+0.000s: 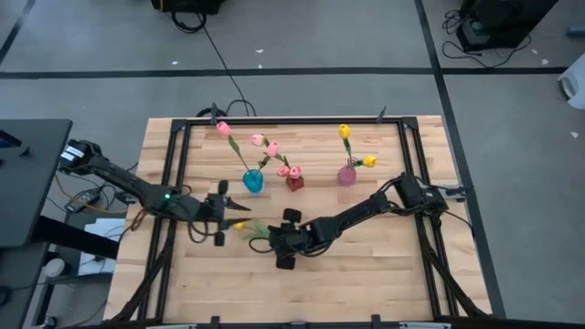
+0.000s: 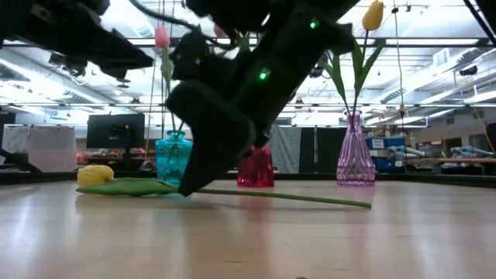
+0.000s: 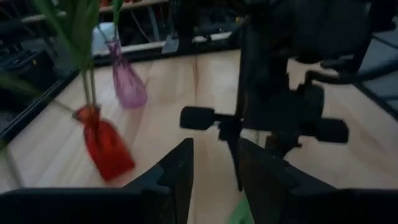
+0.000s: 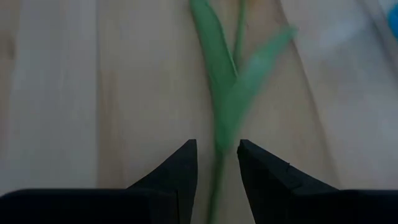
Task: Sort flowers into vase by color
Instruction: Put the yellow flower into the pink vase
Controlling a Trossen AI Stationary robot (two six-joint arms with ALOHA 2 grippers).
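We see the yellow tulip (image 2: 97, 175) flat on the table (image 1: 384, 265), 7 o'clock of the blue vase (image 1: 252, 180). Right gripper (image 4: 217, 163) unclenched, stem between fingers. Left gripper (image 1: 220, 213) released, just beside.

Overhead, straight down on whole table (image 1: 384, 265); table-height, level toward red vase (image 2: 256, 169), also seen close from left wrist.

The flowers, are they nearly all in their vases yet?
Nearly. Pink flowers already stand in the blue vase and red vase, and two yellow flowers in the purple vase. One yellow flower still lies on the table. The right gripper is open around its stem; the left gripper waits nearby.
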